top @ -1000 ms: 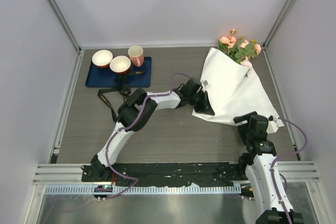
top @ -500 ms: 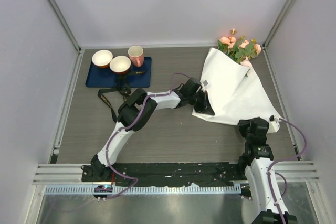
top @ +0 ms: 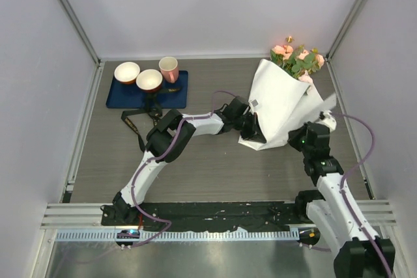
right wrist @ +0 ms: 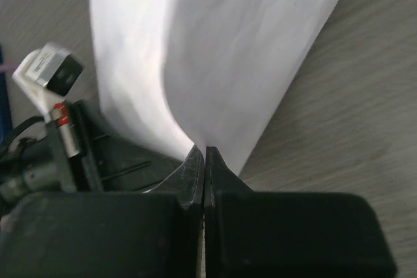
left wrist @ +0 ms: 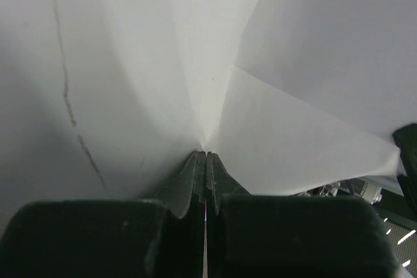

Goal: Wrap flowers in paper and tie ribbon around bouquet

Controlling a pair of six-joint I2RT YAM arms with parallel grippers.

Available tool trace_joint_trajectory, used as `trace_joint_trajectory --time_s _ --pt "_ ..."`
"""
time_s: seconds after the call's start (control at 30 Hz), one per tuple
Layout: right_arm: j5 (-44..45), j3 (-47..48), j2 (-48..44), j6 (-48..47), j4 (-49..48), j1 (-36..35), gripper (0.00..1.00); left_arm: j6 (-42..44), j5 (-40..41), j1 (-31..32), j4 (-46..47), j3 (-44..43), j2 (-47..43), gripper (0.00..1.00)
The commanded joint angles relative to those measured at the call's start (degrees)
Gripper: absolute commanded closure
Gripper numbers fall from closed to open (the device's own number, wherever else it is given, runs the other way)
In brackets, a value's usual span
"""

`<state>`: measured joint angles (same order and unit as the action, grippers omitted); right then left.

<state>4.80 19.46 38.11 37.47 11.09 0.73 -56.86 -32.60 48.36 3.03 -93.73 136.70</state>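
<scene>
A: Your left gripper (left wrist: 201, 156) is clamped flat on the paper (top: 281, 103), with the sheet's edge nipped between the closed jaws. That's at the lower left tip of the wrap, near the centre of the overhead frame.

B: Your right gripper (right wrist: 201, 150) is pinched tight on the same sheet, on its right-hand flap at centre right of the overhead frame. That flap is raised off the desk (top: 215, 174).

A: The flowers (top: 297, 60) sit at the upper right, heads poking out of the top of the paper. The bundle's long axis runs from those roses down and left toward your left gripper.

B: So here's the relation that counts. The flap in your right gripper lies to the right of that axis, and it has to cross over toward the left of the frame to close the cone. I'd call the wrap about half done.

A: Treat the left pinch as your anchor. If it slips, the tip could spring open.

B: The ribbon (top: 130, 122) lies well apart at centre left, just below the blue mat (top: 127, 97) and near your left arm's elbow. The left arm is the nearer one for it, but that gripper is busy with paper, so tying isn't on yet
</scene>
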Motion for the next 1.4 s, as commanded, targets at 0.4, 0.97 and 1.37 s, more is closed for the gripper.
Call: trace_joint_trajectory --time_s 0.4,0.97,1.37 --pt "-4.0 23.5 33.9 -15.8 -2.0 -22.9 1.0 3.5 8.3 -0.3 -7.5 6.2 1.5 1.0" --pt "-10.6 28.7 44.5 -16.2 -0.7 -17.2 1.0 3.2 11.3 -1.2 7.1 17.4 -10.9 0.91" --pt "-14.6 33.4 51.1 -16.9 0.9 -17.3 1.0 8.7 9.7 -2.0 1.6 23.8 -23.7 0.77"
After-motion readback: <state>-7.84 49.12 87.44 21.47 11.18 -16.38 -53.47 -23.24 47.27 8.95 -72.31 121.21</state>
